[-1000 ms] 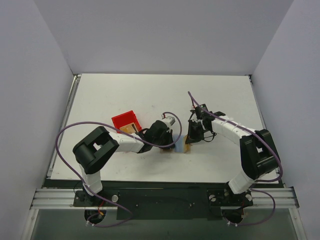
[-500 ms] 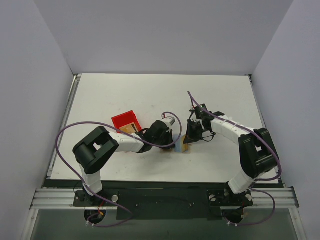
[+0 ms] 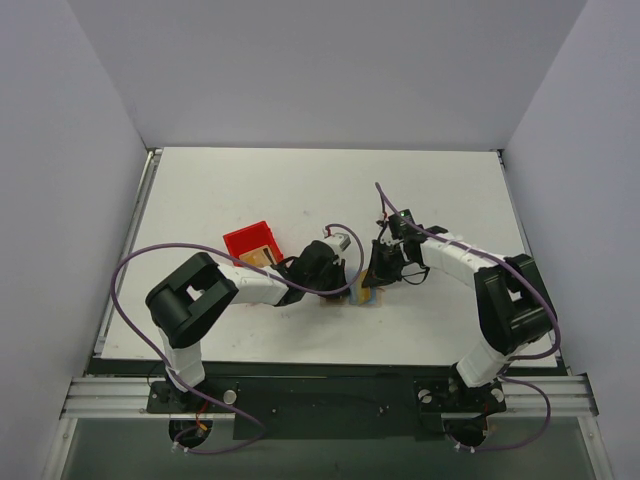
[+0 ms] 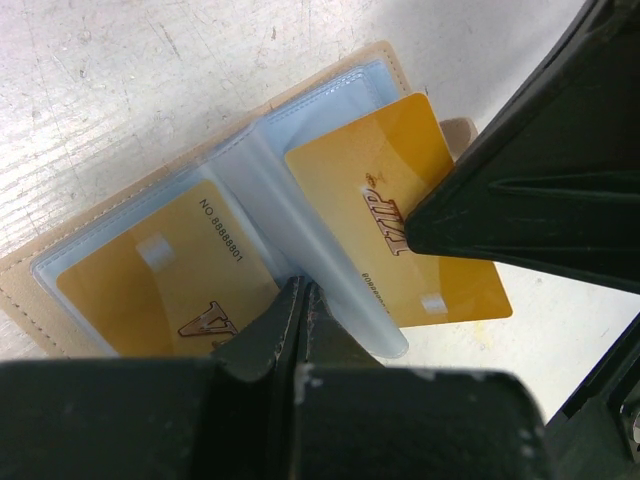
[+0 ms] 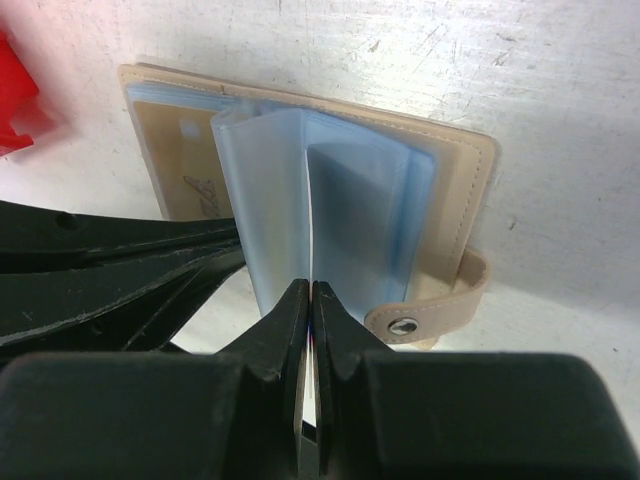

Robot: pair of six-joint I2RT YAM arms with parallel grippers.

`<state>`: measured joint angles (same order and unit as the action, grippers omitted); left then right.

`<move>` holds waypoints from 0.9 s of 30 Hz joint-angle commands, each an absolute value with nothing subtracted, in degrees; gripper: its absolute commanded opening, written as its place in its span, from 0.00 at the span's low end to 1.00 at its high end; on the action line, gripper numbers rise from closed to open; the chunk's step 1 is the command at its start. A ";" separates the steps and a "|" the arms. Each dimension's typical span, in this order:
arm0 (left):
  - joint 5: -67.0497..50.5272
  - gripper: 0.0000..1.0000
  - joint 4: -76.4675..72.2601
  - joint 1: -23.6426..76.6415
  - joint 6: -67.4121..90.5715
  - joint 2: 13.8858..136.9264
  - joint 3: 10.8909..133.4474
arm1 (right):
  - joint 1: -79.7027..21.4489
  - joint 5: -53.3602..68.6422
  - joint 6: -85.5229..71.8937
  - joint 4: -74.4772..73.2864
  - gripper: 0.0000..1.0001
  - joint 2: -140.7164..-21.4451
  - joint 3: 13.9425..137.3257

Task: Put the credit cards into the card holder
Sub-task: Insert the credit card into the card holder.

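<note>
Right gripper (image 5: pixel 312 300) edged left, clamping credit card (image 4: pixel 385 200); left gripper (image 4: pixel 298 295) pinching card holder (image 5: pixel 455 200) sleeve; left wrist reveals second card (image 4: pixel 150 280).

- My left gripper (image 4: pixel 299 292) reaches in from left of the card holder (image 4: pixel 52 287), pinched shut on it.
- My right gripper (image 5: pixel 312 296), right of it, clamps a credit card (image 4: pixel 385 190).

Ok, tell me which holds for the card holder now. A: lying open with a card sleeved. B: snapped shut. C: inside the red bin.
A: the card holder lies open on the table, blue lining up, with a credit card under its clear sleeve.
</note>
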<state>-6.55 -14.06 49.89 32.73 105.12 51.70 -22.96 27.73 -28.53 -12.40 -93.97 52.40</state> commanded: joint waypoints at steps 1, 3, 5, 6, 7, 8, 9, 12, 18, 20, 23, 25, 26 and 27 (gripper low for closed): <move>-6.24 0.00 -12.84 50.10 32.26 104.51 53.26 | -23.20 28.83 -29.09 -12.04 0.00 -95.63 51.50; -5.54 0.00 -12.13 50.01 32.17 103.45 53.09 | -23.20 28.13 -29.09 -12.04 0.00 -95.63 51.33; -4.58 0.00 -11.08 49.92 32.08 102.14 53.00 | -23.12 27.51 -29.09 -12.13 0.00 -95.71 51.07; -4.31 0.00 -10.73 49.92 31.91 101.52 53.00 | -23.12 27.16 -29.09 -12.22 0.00 -95.71 50.98; -3.61 0.00 -9.77 49.83 31.82 100.47 53.09 | -23.20 26.98 -29.09 -12.22 0.00 -95.89 50.98; -2.99 0.00 -9.23 49.66 31.56 99.94 53.17 | -23.12 26.72 -29.00 -12.30 0.00 -95.89 50.98; -2.73 0.00 -8.53 49.66 31.29 98.71 53.26 | -23.12 26.63 -29.00 -12.30 0.00 -95.98 50.98; -1.24 0.00 -6.42 49.66 30.76 95.81 53.79 | -23.20 25.84 -28.92 -12.39 0.00 -95.98 50.80; -1.58 0.00 -5.53 49.66 29.54 93.16 55.80 | -23.12 25.05 -28.65 -12.57 0.00 -96.06 50.63; -2.98 0.00 -6.23 49.92 29.01 94.12 57.03 | -23.12 25.05 -28.74 -12.57 0.00 -96.15 50.63; -4.48 0.00 -6.42 50.80 28.30 96.41 59.14 | -23.12 24.96 -28.65 -12.57 0.00 -96.24 50.63; -4.31 0.00 -6.68 51.68 27.69 98.17 60.73 | -23.12 24.96 -28.65 -12.57 0.00 -96.15 50.71; -4.31 0.00 -6.85 52.03 27.69 99.39 61.08 | -23.12 24.87 -28.65 -12.57 0.00 -96.24 50.71; -4.65 0.00 -7.03 52.03 27.69 100.54 61.43 | -23.12 24.87 -28.74 -12.57 0.00 -96.24 50.71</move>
